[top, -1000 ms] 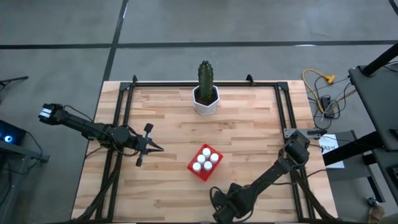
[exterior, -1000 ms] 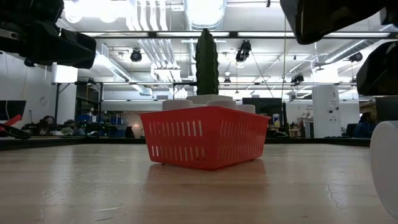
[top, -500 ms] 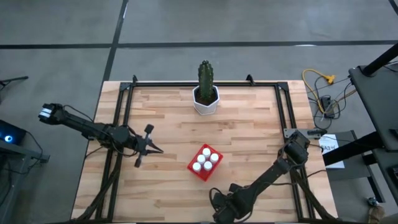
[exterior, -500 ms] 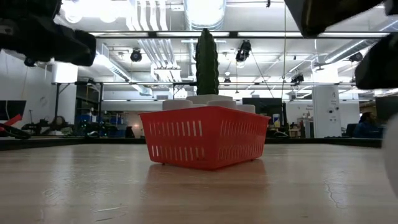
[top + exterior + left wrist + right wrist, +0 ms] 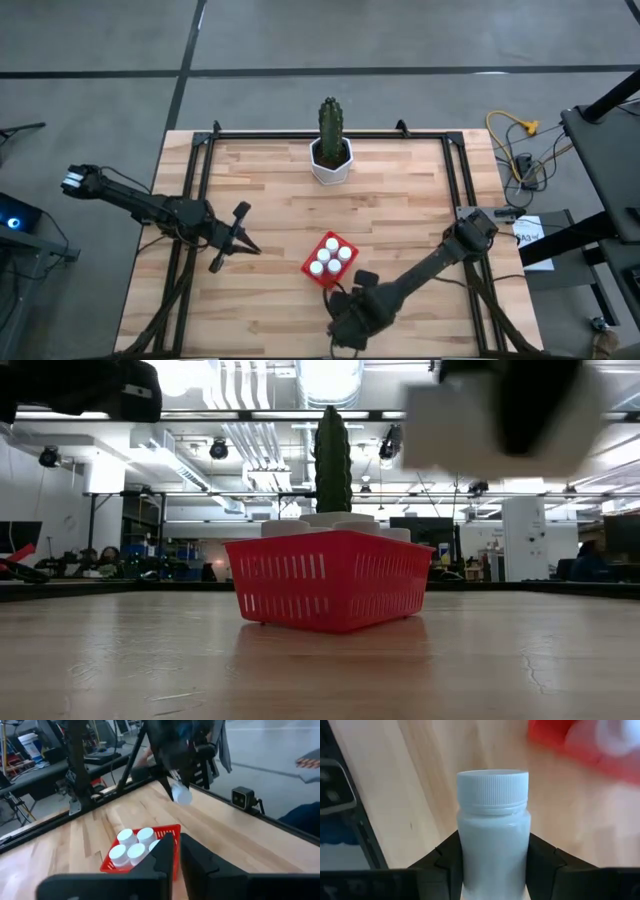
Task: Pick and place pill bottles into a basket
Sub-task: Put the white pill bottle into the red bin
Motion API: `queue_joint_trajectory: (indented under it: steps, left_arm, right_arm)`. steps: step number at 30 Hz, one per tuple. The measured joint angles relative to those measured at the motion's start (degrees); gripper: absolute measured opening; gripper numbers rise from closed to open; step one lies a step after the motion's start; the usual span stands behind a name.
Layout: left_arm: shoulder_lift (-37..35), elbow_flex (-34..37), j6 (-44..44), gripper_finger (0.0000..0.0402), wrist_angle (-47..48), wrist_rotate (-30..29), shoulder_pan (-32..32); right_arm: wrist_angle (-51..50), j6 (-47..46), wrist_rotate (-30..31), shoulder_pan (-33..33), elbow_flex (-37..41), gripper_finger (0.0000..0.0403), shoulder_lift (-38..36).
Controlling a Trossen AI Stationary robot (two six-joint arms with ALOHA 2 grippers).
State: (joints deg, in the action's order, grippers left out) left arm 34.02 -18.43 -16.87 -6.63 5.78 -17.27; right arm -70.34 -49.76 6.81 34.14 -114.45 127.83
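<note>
The red basket (image 5: pixel 329 262) stands on the table's middle near part with several white pill bottles (image 5: pixel 331 255) upright in it; it also shows in the low view (image 5: pixel 330 592) and the left wrist view (image 5: pixel 142 851). My right gripper (image 5: pixel 357 287) is just right of and nearer than the basket, shut on one white pill bottle (image 5: pixel 492 825), which also shows in the left wrist view (image 5: pixel 181 795). My left gripper (image 5: pixel 252 246) is shut and empty, to the left of the basket. My right gripper pinches the bottle's body (image 5: pixel 470 855) below the cap between its two fingers (image 5: pixel 445 862), one on each side. The bottle lies across the fingers, its cap (image 5: pixel 492 785) sticking out to one side. It is lifted clear of the table, on its side.
A white hexagonal pot with a green cactus (image 5: pixel 331 150) stands at the table's far middle, behind the basket. A black frame rail (image 5: pixel 330 135) runs along the table's far, left and right sides. Bare wood lies left and right of the basket.
My right gripper has risen from the table's near edge and gone toward the basket, shut on the pill bottle. The bottle, which lay on its side at the table's near right, is now lifted clear.
</note>
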Motion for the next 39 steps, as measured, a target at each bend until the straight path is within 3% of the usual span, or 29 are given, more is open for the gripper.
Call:
queue_joint_trajectory:
  steps: [4, 10, 15, 19, 28, 39]
  left_arm:
    - [3.26, -1.49, -0.62, 0.0054, -0.03, 0.03, 0.01]
    - [8.41, -4.77, -4.83, 0.0152, -0.09, 0.13, -0.01]
    - [12.22, -7.75, -9.73, 0.0228, -0.06, 0.13, -0.01]
    - [15.4, -10.2, -12.37, 0.0267, -0.3, -0.04, -0.01]
    - [22.13, -12.57, -23.57, 0.0281, -1.11, -6.34, 0.0]
    - [26.32, -12.36, -35.56, 0.0281, -10.79, -9.23, -0.01]
  right_arm:
    - [-1.42, 5.78, 3.2, -2.31, -4.54, 0.014, -0.07]
    - [-3.05, 13.88, 6.73, -6.25, -9.76, 0.0137, -0.1]
    - [-3.41, 20.31, 6.9, -9.45, -12.02, 0.0137, -0.16]
    - [-3.41, 24.14, 6.9, -12.28, -12.99, 0.0137, -0.16]
    - [-2.99, 31.24, 6.74, -16.32, -14.89, 0.0136, -0.16]
    - [-2.15, 34.99, 6.61, -17.73, -16.55, 0.0136, -0.16]
